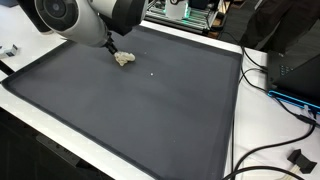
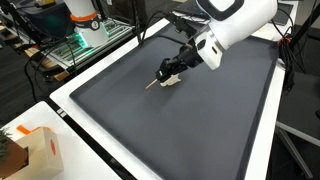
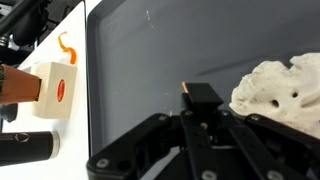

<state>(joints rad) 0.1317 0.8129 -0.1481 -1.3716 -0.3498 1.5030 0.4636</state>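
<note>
Inspection of the scene finds the black two-fingered claw (image 3: 200,97) lowered close to a dark grey rectangular mat (image 1: 150,115) that covers most of the white worktop (image 1: 252,120). In the wrist view the fingers stand drawn together with no gap visible between them. A thin sliver with a brownish tip projects from their end, and its nature cannot be determined. An off-white, porous, lumpy object (image 3: 275,90) lies on the mat just beside the claw, and in both exterior views (image 1: 123,59) (image 2: 172,80) it sits directly under the fingertips. Whether fingers and lump actually touch cannot be told. The lump is not between the fingers. It rests in the far part of the mat in an exterior view, well away from the edges. Off the mat, the wrist view shows a tan cardboard box with an orange mark (image 3: 50,88), a dark cylinder (image 3: 25,148) and a curled orange strip (image 3: 66,45). Black cables (image 1: 285,95) trail over the worktop's side.
</note>
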